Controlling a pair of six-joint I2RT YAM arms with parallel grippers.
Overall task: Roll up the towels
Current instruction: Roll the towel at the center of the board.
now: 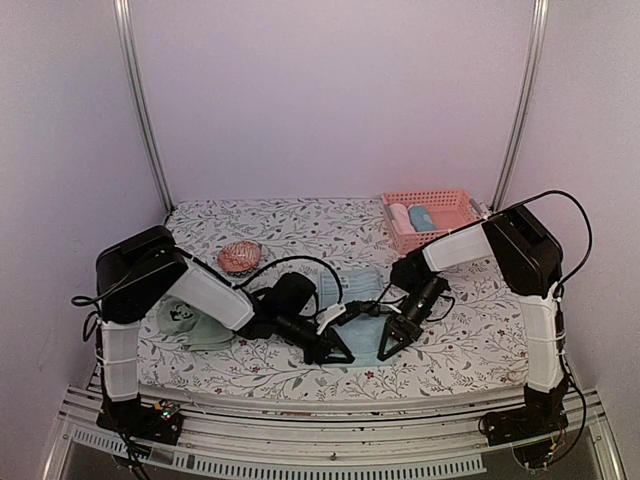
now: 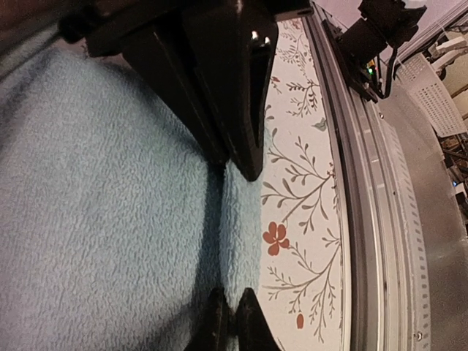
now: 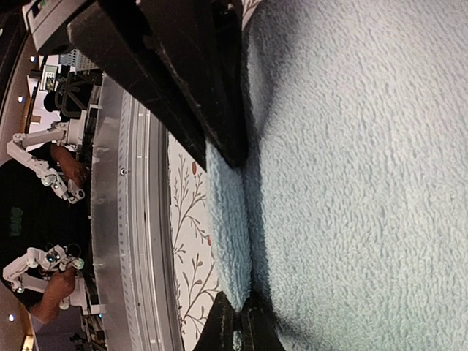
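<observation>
We see the blue towel (image 1: 358,290) lying mid-tabletop (image 1: 460,345) toward the front edge. The left gripper (image 1: 342,352) and right gripper (image 1: 388,346) are each clamped on its near edge. The green towel (image 1: 192,322) lies by the left edge.

A robotics lab booth: plain white panel walls (image 1: 330,100) and aluminium frame posts (image 1: 140,110) enclose a table under a floral cloth (image 1: 300,225) edged by a metal rail (image 1: 330,432), with other small robot arms (image 3: 40,157) and a person (image 3: 22,219) beyond.
</observation>
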